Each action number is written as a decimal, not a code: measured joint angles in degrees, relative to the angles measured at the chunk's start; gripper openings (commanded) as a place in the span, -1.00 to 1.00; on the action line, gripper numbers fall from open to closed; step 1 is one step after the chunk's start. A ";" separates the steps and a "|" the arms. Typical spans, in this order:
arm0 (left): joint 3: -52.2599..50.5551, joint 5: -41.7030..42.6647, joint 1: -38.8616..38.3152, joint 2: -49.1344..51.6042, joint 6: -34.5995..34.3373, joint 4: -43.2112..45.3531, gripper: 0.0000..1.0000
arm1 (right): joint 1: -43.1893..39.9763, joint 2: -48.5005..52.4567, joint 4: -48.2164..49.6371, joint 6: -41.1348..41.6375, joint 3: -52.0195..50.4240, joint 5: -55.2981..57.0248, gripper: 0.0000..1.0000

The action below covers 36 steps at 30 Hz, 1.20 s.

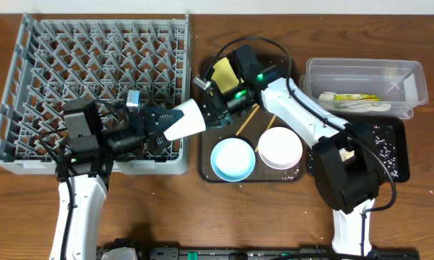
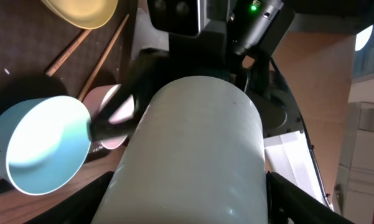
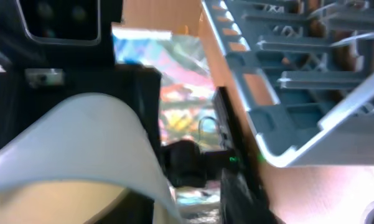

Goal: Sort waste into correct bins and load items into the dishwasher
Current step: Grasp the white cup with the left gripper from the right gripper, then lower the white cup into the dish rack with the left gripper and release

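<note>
Overhead, wooden table [image 1: 419, 217], left jaws closed on white cup [image 1: 185, 121], grip of right jaws unclear

Dish rack [image 1: 72, 65] left, serving tray [image 1: 206, 162] just right of it, tub [image 1: 361, 66] far right behind the shallow tray [image 1: 390, 144].

White cup [image 1: 188, 121], light blue bowl [image 1: 232, 159], yellow plate [image 1: 224, 72]

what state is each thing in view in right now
cup: on its side in the air, in the left gripper
right gripper: at the cup's rim, grip unclear
blue bowl: upright, empty, on the brown tray
white bowl: upright, empty
plate: on the tray, half hidden
chopsticks: lying flat
rack: no dishes in it
clear tub: holds napkin and wrapper
black tray: scattered scraps
</note>
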 measured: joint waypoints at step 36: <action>19.39 -30.23 0.02 0.20 1.73 -26.45 -0.39 | -11.82 -22.29 -16.11 -7.58 1.79 54.77 0.99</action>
